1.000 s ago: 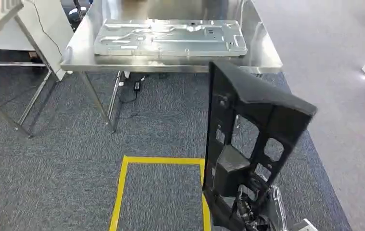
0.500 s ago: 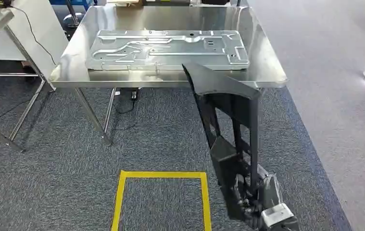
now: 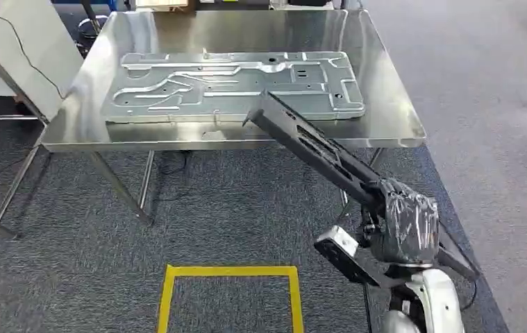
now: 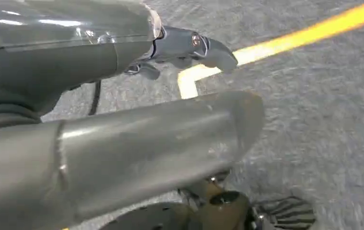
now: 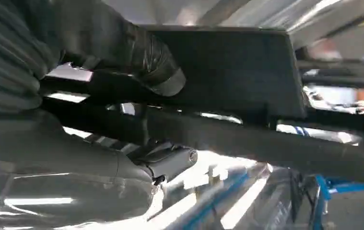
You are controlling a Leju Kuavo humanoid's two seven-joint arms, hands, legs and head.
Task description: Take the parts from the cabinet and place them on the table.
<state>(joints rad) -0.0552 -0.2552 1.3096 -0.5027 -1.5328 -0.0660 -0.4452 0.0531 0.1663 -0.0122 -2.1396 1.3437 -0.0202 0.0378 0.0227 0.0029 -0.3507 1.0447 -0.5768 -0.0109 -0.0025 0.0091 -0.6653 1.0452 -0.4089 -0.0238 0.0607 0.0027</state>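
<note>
A long black plastic part [image 3: 316,151] is gripped partway along its length by the right hand [image 3: 403,225], which is wrapped in clear film and seen low in the head view. From the hand the part is held slanting up and forward, and its far tip is seen over the near edge of the steel worktop [image 3: 392,118]; whether the tip touches the surface cannot be told. In the right wrist view the same part [image 5: 247,81] is seen close up as a broad dark panel with a dark bar below it, and the fingers [image 5: 136,52] of the right hand [image 5: 98,96] are closed over its edge, with the thumb beneath.

Beyond the tip of the part, a flat stamped metal sheet [image 3: 232,87] is laid on the worktop, covering much of its middle. On the grey carpet [image 3: 73,263] just beside the right hand, towards the robot's left, a rectangle of yellow tape [image 3: 229,272] is marked out.

The left hand [image 4: 122,120] is seen in the left wrist view above the carpet [image 4: 323,105], with a corner of the yellow tape [image 4: 275,45] beyond it. Nothing is held in it, and its thick thumb and darker fingers [image 4: 194,45] are kept apart.
</note>
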